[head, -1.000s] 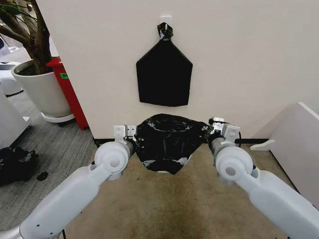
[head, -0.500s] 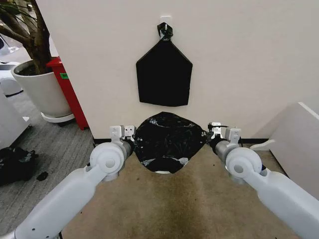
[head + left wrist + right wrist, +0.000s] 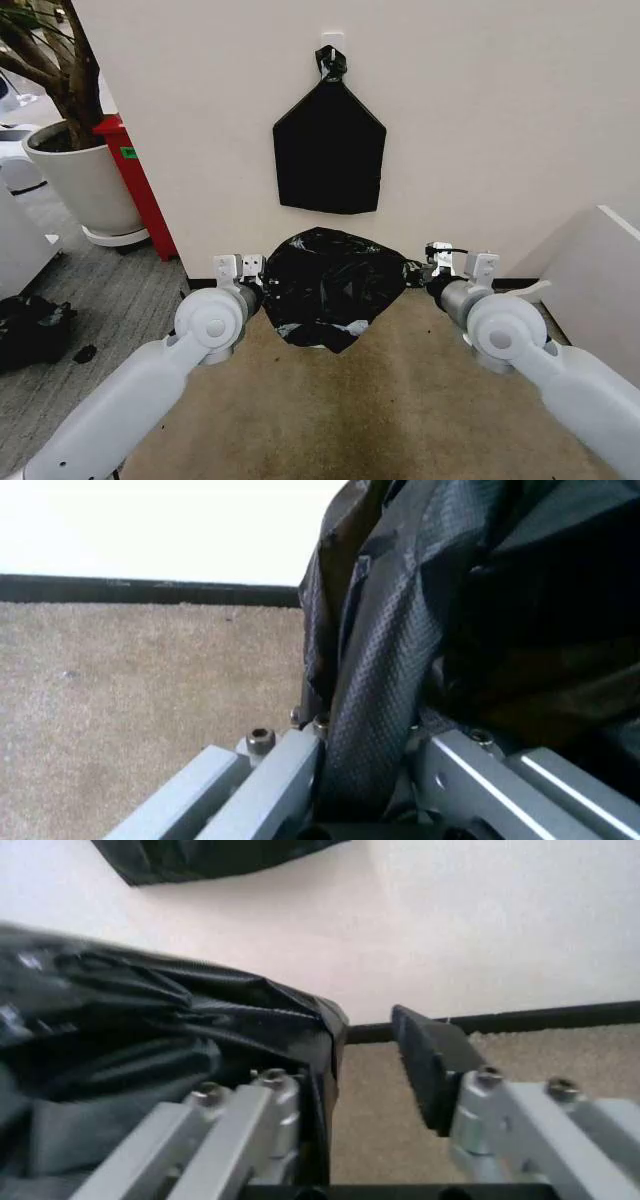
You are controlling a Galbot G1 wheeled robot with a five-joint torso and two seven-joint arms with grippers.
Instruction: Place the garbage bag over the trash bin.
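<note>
Left fingers (image 3: 365, 810) pinch the garbage bag (image 3: 335, 280); right fingers (image 3: 370, 1065) parted, film against one

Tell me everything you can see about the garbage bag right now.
The garbage bag is thin, glossy black plastic film, crinkled and creased, with white glints on its folds. It hangs spread wide between the two end effectors, low in front of the wall, tapering to a loose point above the carpet. The left end effector has a fold of its edge pinched between the fingers. The right end effector is at its other edge, with one finger against the film and the other standing apart. The bag covers the bin beneath it.
</note>
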